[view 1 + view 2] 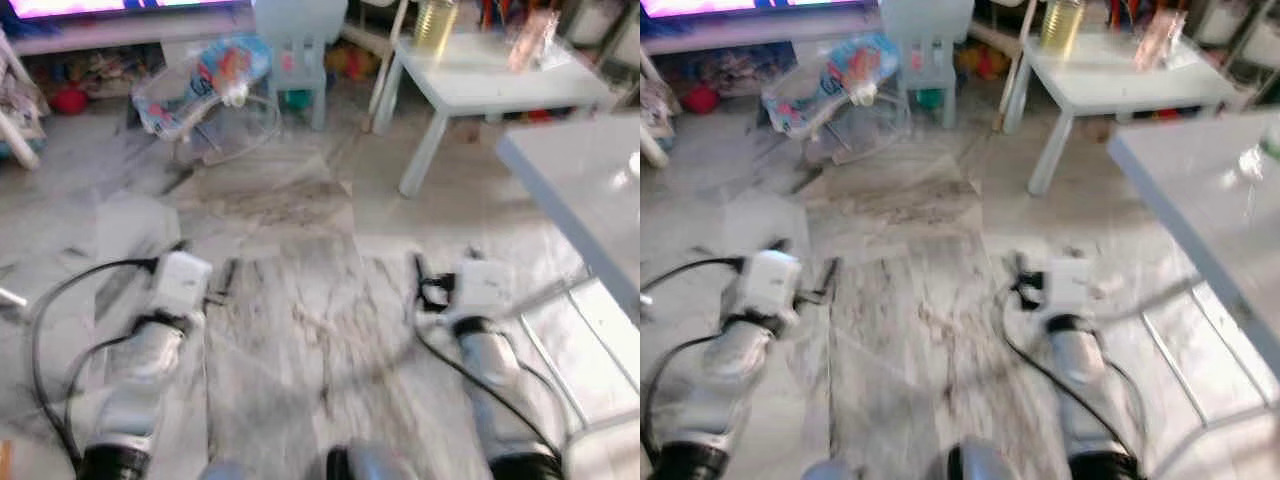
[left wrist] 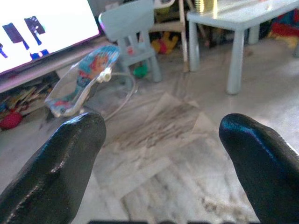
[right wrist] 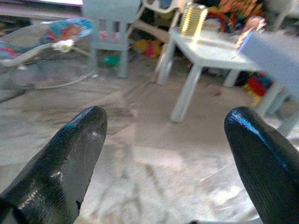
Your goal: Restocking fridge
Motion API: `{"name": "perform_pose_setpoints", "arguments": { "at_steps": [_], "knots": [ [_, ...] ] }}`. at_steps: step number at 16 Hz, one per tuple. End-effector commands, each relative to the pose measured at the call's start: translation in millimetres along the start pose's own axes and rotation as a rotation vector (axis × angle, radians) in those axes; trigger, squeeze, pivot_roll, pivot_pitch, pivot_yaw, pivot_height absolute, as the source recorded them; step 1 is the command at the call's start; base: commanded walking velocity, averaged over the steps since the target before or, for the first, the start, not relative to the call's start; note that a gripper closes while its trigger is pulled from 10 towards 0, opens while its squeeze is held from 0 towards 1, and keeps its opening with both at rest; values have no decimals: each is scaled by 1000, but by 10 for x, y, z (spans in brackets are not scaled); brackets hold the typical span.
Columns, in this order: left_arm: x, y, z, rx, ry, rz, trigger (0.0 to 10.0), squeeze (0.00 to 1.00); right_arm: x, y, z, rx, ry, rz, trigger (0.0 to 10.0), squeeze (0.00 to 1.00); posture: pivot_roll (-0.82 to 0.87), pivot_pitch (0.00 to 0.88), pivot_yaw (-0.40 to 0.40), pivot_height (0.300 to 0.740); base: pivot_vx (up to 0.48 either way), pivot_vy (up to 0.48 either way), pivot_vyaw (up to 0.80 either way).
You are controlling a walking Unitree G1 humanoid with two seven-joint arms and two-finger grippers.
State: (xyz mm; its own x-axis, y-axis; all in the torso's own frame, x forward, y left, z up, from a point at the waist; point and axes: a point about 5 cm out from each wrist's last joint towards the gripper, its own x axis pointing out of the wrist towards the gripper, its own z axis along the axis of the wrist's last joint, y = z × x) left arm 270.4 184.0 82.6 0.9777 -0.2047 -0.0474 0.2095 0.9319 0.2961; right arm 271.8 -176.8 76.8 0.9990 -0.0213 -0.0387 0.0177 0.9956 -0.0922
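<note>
No fridge or stock item can be made out; the head views are blurred. Both silver arms reach forward, well above the marble floor (image 1: pixel 300 300). My left gripper (image 2: pixel 161 135) is open, its two black fingers (image 2: pixel 56 168) wide apart with nothing between them. It shows small and dark in the left eye view, where the left gripper (image 1: pixel 226 272) sits ahead of its white wrist box. My right gripper (image 3: pixel 166 133) is open too and holds nothing, and in the left eye view the right gripper (image 1: pixel 420 272) is level with the left one.
Ahead on the left lies a baby bouncer (image 1: pixel 200 85), with a small pale blue chair (image 1: pixel 300 50) behind it. A low white table (image 1: pixel 490 80) carrying a yellow jar (image 1: pixel 435 25) stands ahead right. A grey tabletop (image 1: pixel 580 180) juts in at the right. A lit screen (image 2: pixel 42 32) is at far left.
</note>
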Motion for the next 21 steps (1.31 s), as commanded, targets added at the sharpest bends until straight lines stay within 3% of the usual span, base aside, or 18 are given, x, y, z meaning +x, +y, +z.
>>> {"name": "perform_pose_setpoints", "arguments": {
  "at_steps": [1,4,7,9,16,21],
  "knots": [
    [-39,105,-35,11,19,27,10000,0,39,96,60,8,-25,23,10000,0,68,132,-50,740,319,0,-800],
    [-34,71,-28,2,18,32,10000,0,61,122,80,0,-33,39,10000,0,68,136,-55,740,268,0,0],
    [-20,37,21,7,3,25,10000,0,88,119,111,-6,-45,46,10000,0,72,151,-50,740,247,0,-788],
    [-3,99,109,27,-26,30,10000,0,135,143,198,-11,-75,54,10000,0,68,180,-59,740,253,0,-788],
    [6,136,52,17,-3,64,10000,0,101,244,202,-32,-92,101,10000,0,65,169,-63,740,260,0,-772],
    [12,89,49,11,-4,63,10000,0,98,248,195,-40,-92,107,10000,0,76,164,-66,740,0,0,0]
  ]
}}
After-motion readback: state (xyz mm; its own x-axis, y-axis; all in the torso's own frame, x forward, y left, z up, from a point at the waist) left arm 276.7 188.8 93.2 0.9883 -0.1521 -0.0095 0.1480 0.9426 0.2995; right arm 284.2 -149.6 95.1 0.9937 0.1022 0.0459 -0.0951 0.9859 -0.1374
